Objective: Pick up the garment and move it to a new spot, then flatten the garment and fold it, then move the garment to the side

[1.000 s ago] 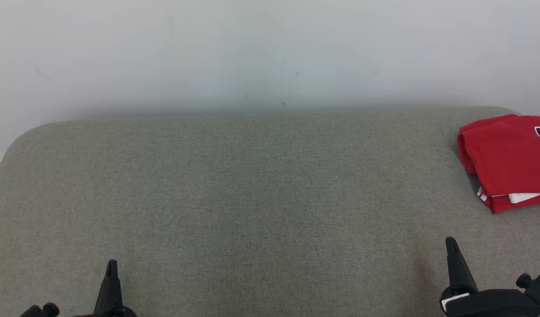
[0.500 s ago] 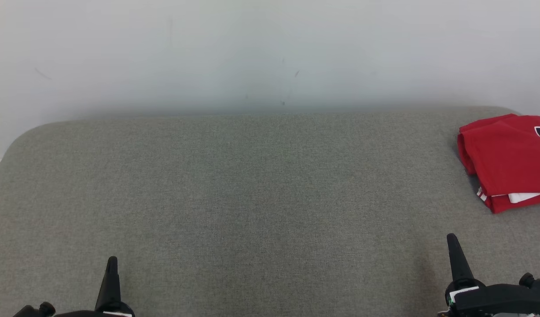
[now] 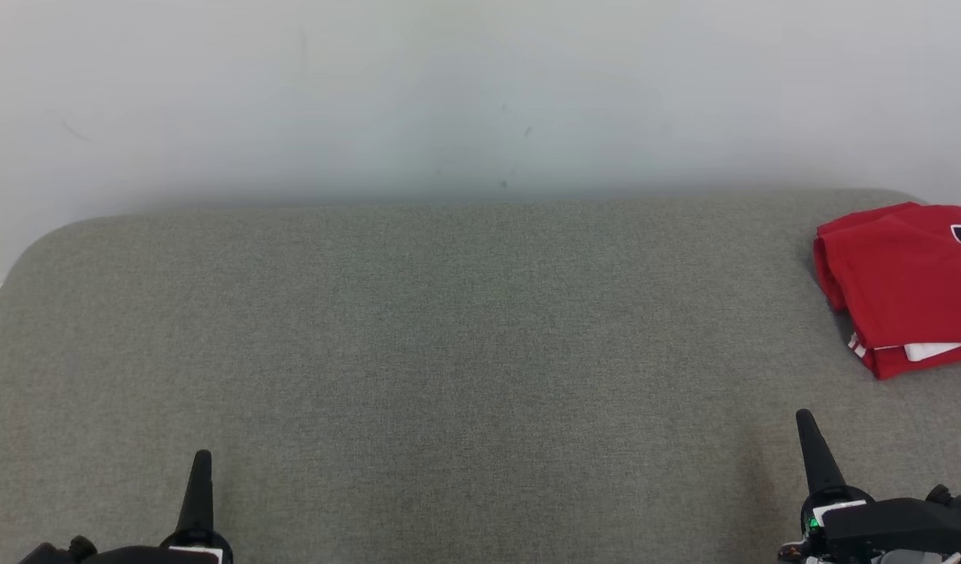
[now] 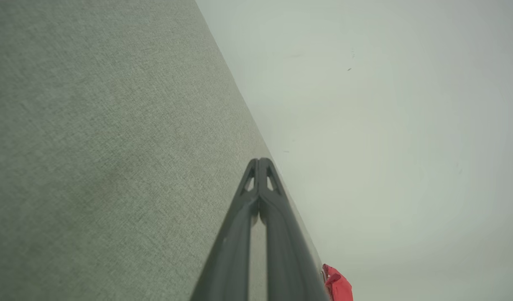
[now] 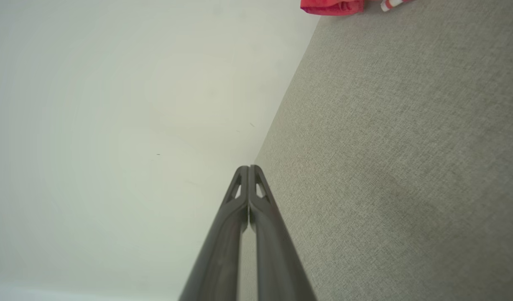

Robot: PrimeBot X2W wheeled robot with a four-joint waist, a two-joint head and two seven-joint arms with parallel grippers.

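Garment: the red garment (image 3: 903, 282) lies folded at the right edge of the head view, on the far right of the grey padded surface (image 3: 449, 352), partly cut off by the frame. A white layer and a striped trim peek out along its lower edge.
Left claw: the left gripper (image 3: 202, 464) is at the lower left of the head view, fingers pressed together with nothing between them.
Right claw: the right gripper (image 3: 805, 423) is at the lower right, closed and empty, below the garment in the frame and apart from it.
Step, as I judge it: the fold looks done and the piece is set to the side, so what remains is parking the arms clear.
Doing it well: I would hold both claws low in the frame and avoid any sweep toward the right edge, because a fingertip catching the layered lower hem could drag the fold open.
Head view gives me: the whole layout and the gap between claw and cloth.
Left wrist view gives me: fingertips meeting, and a small red scrap at the bottom right beside the pale wall (image 4: 386, 125).
Right wrist view gives me: the closed tips again, with the red fold and striped trim at the top edge.
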